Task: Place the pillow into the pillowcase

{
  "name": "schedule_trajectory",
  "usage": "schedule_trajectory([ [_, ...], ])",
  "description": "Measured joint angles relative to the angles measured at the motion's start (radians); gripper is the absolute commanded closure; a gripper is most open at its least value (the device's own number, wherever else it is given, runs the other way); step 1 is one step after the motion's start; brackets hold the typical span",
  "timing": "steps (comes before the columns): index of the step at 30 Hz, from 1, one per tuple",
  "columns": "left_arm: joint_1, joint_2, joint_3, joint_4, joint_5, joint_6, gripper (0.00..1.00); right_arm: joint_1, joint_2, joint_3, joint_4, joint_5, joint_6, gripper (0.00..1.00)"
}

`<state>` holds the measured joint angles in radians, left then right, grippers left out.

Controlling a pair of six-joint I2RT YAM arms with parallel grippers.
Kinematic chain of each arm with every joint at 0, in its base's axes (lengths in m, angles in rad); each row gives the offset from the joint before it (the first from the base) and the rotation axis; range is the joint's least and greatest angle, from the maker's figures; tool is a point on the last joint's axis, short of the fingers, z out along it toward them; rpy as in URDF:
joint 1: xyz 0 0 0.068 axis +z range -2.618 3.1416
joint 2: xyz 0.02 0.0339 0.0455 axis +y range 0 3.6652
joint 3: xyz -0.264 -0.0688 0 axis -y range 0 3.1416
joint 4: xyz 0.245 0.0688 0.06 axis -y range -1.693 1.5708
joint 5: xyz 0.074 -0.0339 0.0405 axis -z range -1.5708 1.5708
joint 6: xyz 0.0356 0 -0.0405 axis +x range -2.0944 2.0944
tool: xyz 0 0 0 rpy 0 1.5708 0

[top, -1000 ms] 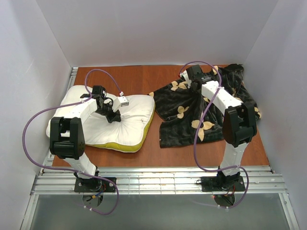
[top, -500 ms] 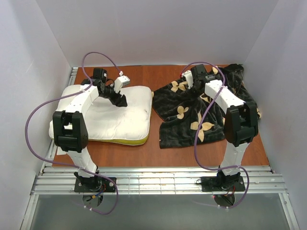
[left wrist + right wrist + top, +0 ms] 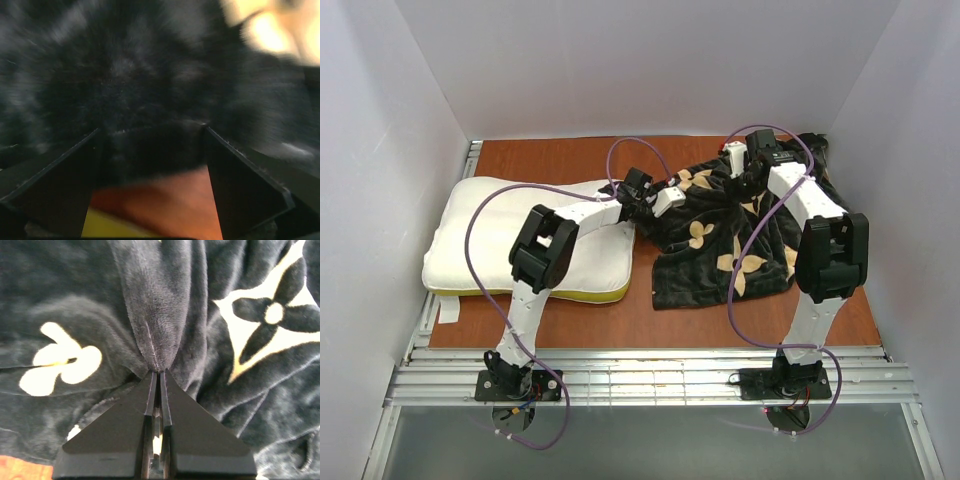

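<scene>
The white pillow [image 3: 520, 245], with a yellow band along its near edge, lies flat on the left of the table. The black pillowcase [image 3: 705, 250] with tan flowers lies crumpled to its right. My left arm reaches across the pillow's far right corner. Its gripper [image 3: 648, 205] stands open at the pillowcase's left edge. In the left wrist view, black plush [image 3: 150, 90] fills the space ahead of the spread gripper [image 3: 151, 132], with the yellow band [image 3: 107, 230] below. My right gripper [image 3: 748, 182] [image 3: 157, 372] is shut on a raised fold of the pillowcase [image 3: 155, 315] at its far side.
White walls close in the orange-brown table [image 3: 560, 160] on three sides. A metal rail frame [image 3: 650, 375] runs along the near edge by the arm bases. Purple cables [image 3: 745, 260] loop over both arms and above the fabric.
My left gripper let go of the pillow, opened, and swung right to the pillowcase's left edge. The pillow settled flat. My right gripper shut on a fold of the pillowcase and shifted slightly right.
</scene>
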<state>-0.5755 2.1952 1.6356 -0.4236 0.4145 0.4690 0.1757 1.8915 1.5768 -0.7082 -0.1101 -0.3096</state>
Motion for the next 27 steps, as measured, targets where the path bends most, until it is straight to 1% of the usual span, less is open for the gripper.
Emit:
schedule_trajectory([
  [1,-0.007,0.031,0.003,0.021,-0.023,0.015,0.29,-0.004,0.0,0.004,-0.001,-0.01,0.005,0.99],
  [2,-0.012,0.04,0.019,0.04,-0.035,0.004,0.45,-0.006,0.0,0.009,-0.002,-0.023,0.008,0.99],
  [3,-0.016,0.046,0.028,0.046,-0.058,-0.004,0.53,-0.008,0.0,0.016,-0.005,-0.037,0.014,0.99],
  [4,-0.019,0.05,0.031,0.05,-0.076,0.0,0.66,-0.012,0.001,0.025,-0.006,-0.052,0.018,0.99],
  [5,-0.022,0.054,0.032,0.054,-0.097,0.005,0.87,-0.019,0.001,0.034,-0.009,-0.066,0.022,0.99],
  [6,-0.023,0.055,0.032,0.058,-0.111,0.015,0.95,-0.027,0.001,0.044,-0.014,-0.082,0.027,0.99],
  [7,-0.023,0.054,0.031,0.059,-0.134,0.035,1.0,-0.035,0.001,0.053,-0.019,-0.093,0.032,0.99],
  [9,-0.023,0.048,0.017,0.067,-0.157,0.071,1.0,-0.055,0.001,0.069,-0.03,-0.114,0.039,0.99],
  [12,-0.001,0.003,-0.053,0.077,-0.171,0.124,1.0,-0.077,0.001,0.079,-0.038,-0.135,0.041,0.99],
  [16,0.077,-0.083,-0.17,0.059,-0.165,0.204,1.0,-0.088,0.004,0.079,-0.06,-0.161,0.04,0.99],
  [19,0.138,-0.136,-0.232,0.022,-0.174,0.266,1.0,-0.084,0.01,0.078,-0.06,-0.151,0.031,0.99],
  [22,0.171,-0.166,-0.265,-0.005,-0.175,0.307,1.0,-0.093,0.028,0.078,-0.06,-0.156,0.03,0.99],
  [27,0.173,-0.172,-0.267,-0.028,-0.189,0.337,1.0,-0.097,0.068,0.078,-0.06,-0.166,0.042,0.99],
])
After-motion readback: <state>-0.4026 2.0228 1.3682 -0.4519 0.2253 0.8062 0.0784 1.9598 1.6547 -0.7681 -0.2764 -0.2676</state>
